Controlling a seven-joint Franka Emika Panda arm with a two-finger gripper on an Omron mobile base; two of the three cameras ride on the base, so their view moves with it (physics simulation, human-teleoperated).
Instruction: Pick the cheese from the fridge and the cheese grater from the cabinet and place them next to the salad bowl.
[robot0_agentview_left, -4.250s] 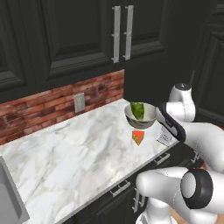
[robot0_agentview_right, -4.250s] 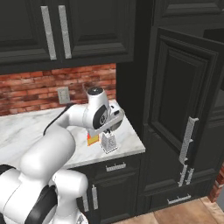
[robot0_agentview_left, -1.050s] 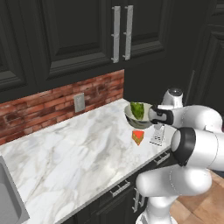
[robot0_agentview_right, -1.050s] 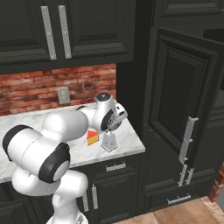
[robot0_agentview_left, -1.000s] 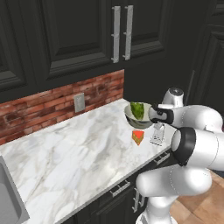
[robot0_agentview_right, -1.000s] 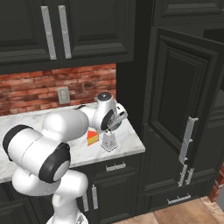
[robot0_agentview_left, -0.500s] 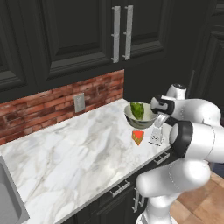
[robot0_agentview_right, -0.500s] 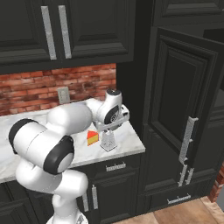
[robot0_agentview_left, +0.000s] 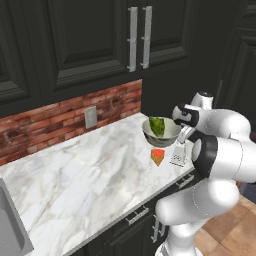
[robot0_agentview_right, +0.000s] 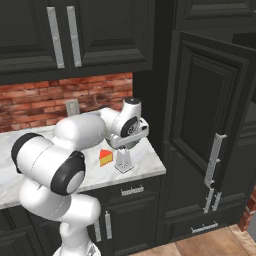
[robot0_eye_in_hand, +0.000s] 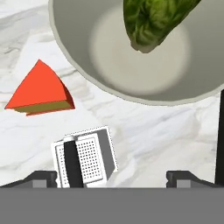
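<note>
The salad bowl (robot0_agentview_left: 170, 134), grey metal with green lettuce (robot0_eye_in_hand: 157, 19), stands near the counter's right end. Its rim (robot0_eye_in_hand: 78, 65) fills the top of the hand view. The cheese (robot0_agentview_left: 158, 156), an orange wedge, lies just in front of it, also seen from the right (robot0_agentview_right: 105, 157) and from the hand (robot0_eye_in_hand: 41, 89). Beside it the pale cheese grater (robot0_agentview_left: 178, 154) (robot0_agentview_right: 123, 160) (robot0_eye_in_hand: 85, 162) stands upright on the marble. My gripper (robot0_agentview_left: 184, 136) (robot0_agentview_right: 127, 145) (robot0_eye_in_hand: 113, 177) hangs open just above the grater, holding nothing. The tall black cabinet (robot0_agentview_right: 200, 115) stands with its door ajar. The fridge is out of view.
The marble counter (robot0_agentview_left: 85, 180) runs left toward a sink (robot0_agentview_left: 10, 235). A brick backsplash (robot0_agentview_left: 45, 125) with an outlet (robot0_agentview_left: 90, 117) backs it, under black upper cabinets (robot0_agentview_left: 90, 45). The counter's right edge (robot0_agentview_right: 157, 167) lies close to the grater.
The hand has lifted a little off the grater and the wrist has swung up and back. Grater, cheese and bowl have stayed in place.
</note>
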